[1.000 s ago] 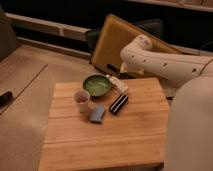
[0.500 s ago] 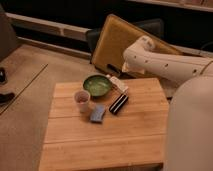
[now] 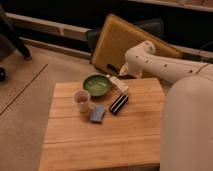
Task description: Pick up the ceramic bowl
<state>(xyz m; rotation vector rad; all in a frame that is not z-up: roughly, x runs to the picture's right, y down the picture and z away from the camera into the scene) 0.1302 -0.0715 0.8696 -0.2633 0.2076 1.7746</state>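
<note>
A one-armed mobile robot stands at a low wooden table (image 3: 115, 142), its bulky white body (image 3: 187, 125) filling the lower right of the frame. Its white arm (image 3: 165, 65) reaches in from the right edge toward upper centre. There it bends at a rounded joint and drops toward the table's far edge.

The gripper (image 3: 123, 73) hangs at that edge, just above centre of the frame. Its jaws are spread wide and it holds nothing. It sits just behind a pale flat packet (image 3: 118, 84) and a little to the right of the ceramic bowl (image 3: 97, 85), without touching it.

The bowl, shallow, glossy green and darker at the rim, rests upright on the table's far left part, left of centre in the frame. Just below and left of it stands a small pale cup (image 3: 82, 101), near the bowl but apart from it. A blue-grey object (image 3: 97, 114) lies just right of the cup. A black oblong object (image 3: 118, 103) lies at a slant below the packet.

Behind the table, at top centre, a yellow board (image 3: 125, 40) leans against a dark seat (image 3: 150, 26). At the upper left edge a person's dark-clad leg (image 3: 14, 35) comes down to the pale floor (image 3: 30, 100).
</note>
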